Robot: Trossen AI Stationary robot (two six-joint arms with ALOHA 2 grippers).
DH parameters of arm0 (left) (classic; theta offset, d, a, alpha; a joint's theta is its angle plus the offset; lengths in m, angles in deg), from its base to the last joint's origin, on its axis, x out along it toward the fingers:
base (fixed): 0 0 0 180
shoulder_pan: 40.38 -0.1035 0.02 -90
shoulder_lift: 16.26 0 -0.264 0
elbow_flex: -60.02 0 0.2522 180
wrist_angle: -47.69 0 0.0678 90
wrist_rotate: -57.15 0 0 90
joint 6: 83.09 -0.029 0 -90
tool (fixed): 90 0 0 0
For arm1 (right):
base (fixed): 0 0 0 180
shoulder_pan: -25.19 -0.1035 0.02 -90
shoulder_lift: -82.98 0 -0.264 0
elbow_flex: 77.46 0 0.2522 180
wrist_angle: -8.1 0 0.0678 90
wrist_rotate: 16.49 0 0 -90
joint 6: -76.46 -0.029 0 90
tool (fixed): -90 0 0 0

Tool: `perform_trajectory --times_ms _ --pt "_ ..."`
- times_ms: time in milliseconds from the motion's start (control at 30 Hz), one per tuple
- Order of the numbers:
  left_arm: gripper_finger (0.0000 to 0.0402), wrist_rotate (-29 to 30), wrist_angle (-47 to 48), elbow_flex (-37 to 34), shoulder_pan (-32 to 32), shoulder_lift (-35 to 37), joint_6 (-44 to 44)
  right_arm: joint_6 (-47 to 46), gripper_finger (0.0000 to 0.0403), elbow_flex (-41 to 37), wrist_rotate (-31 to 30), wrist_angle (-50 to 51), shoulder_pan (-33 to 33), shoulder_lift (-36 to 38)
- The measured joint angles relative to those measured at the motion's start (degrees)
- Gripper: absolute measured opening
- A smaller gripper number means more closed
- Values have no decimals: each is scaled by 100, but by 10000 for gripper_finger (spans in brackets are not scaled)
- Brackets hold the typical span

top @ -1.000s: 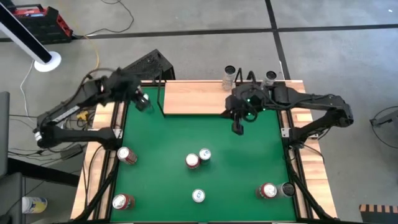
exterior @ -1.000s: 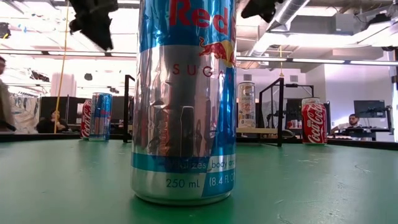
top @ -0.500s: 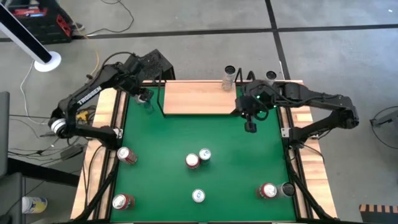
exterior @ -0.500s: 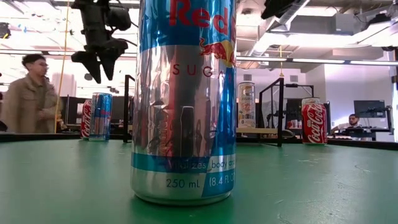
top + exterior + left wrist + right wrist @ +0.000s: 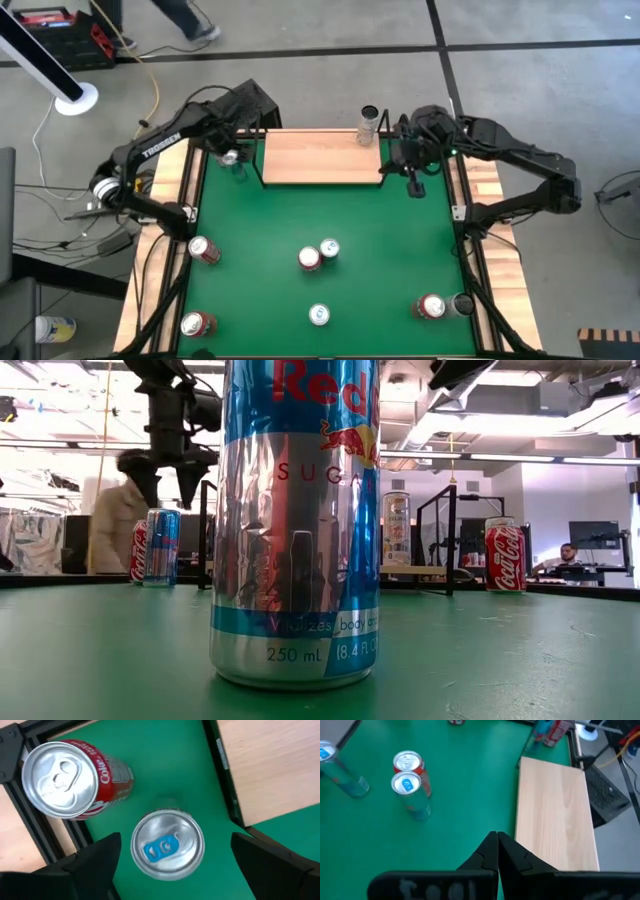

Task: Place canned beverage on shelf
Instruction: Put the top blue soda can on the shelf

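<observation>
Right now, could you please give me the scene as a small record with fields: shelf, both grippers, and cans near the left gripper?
shelf: light-wood board at the table's far edge, one can on top
left gripper: open, above the blue-tab can, left of the shelf
red cola can: upright beside the blue-tab can
right gripper: shut, empty, near the shelf's right end

We look straight down on a silver can top with a blue tab (image 5: 167, 847), sitting between our wide-spread dark fingers (image 5: 95, 865). A red Coca-Cola can (image 5: 75, 777) stands just beside it, a light-wood board (image 5: 270, 765) nearby.
</observation>
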Motion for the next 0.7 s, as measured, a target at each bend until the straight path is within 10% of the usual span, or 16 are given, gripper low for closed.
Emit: perform_trajectory --times_ms 400,700 --pt "356 49 7 18 64 -579 -79 -259 24 -1 -23 -265 137 0" --pt "266 11 305 -22 43 -593 -645 -512 24 -1 -51 -475 132 -1"
